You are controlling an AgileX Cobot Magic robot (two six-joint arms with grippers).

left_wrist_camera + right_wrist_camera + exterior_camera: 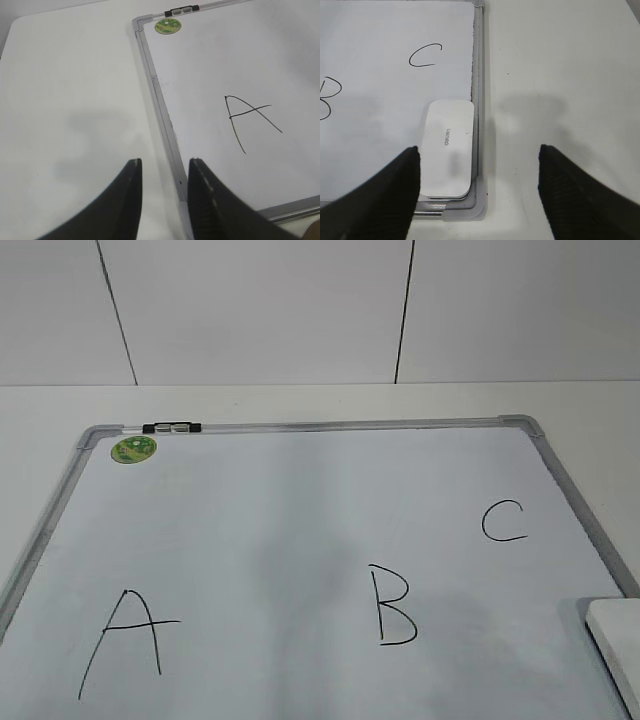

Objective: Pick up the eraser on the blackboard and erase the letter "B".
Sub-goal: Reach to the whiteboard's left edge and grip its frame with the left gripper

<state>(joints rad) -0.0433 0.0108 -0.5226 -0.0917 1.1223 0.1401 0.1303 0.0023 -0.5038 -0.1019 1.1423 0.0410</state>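
Observation:
The blackboard (300, 510) is a white board with a grey frame lying flat on the table. The black letter "B" (392, 606) is drawn near its front middle; part of it shows in the right wrist view (329, 97). The white eraser (447, 149) lies at the board's front right corner and shows at the exterior view's edge (618, 640). My right gripper (479, 152) is open wide above that corner, its left finger beside the eraser. My left gripper (164, 165) is open and empty over the board's left frame. Neither gripper shows in the exterior view.
A black "A" (128, 638) and a black "C" (503, 521) are on the board. A green round sticker (133, 449) and a black-and-clear clip (171, 427) sit at the far left corner. White table (560, 75) surrounds the board; a tiled wall stands behind.

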